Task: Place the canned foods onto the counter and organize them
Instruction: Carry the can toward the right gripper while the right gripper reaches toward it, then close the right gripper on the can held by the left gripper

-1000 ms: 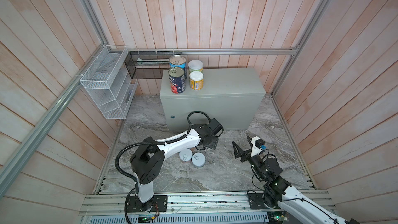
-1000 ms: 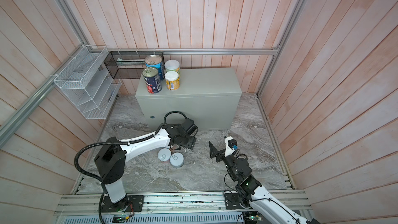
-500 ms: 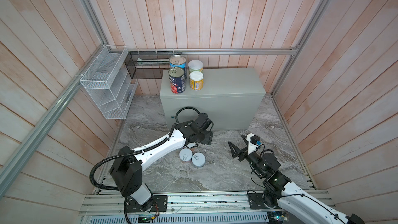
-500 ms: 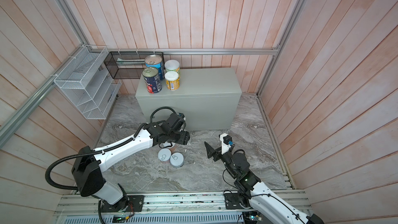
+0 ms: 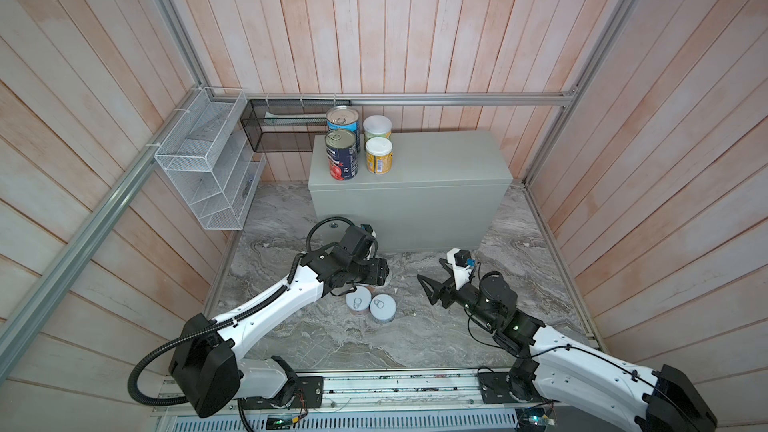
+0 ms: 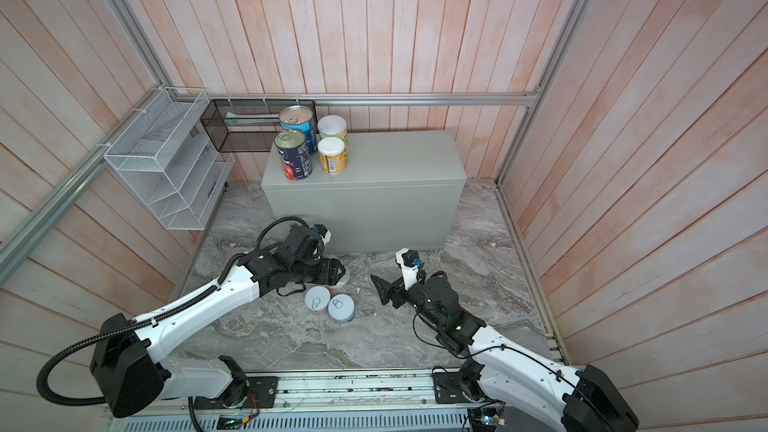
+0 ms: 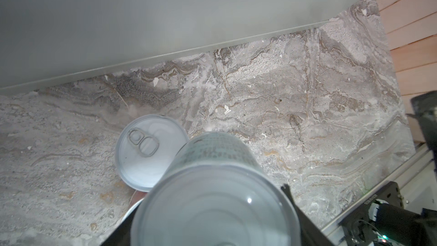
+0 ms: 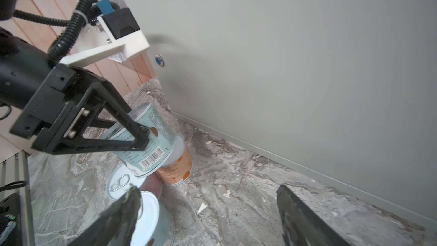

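The left jaws grip a pale short can (image 8: 162, 125), tilted, just above the marble floor (image 5: 415, 338) in front of the grey table (image 5: 436, 160). The right jaws hang wide open and empty nearby. Four tall cans (image 5: 341, 154) stand on the table's left end. Other short cans (image 5: 382, 308) sit on the floor.

The left tool (image 5: 381, 277), gripping a pale can (image 8: 160, 126), pulled back while the right tool (image 5: 428, 289) advanced toward it.

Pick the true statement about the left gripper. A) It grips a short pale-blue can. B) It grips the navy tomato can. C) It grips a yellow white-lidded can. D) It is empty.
A: fingers of the left gripper clamp a short pale-blue can, tilted; the navy tomato can stands on the counter.
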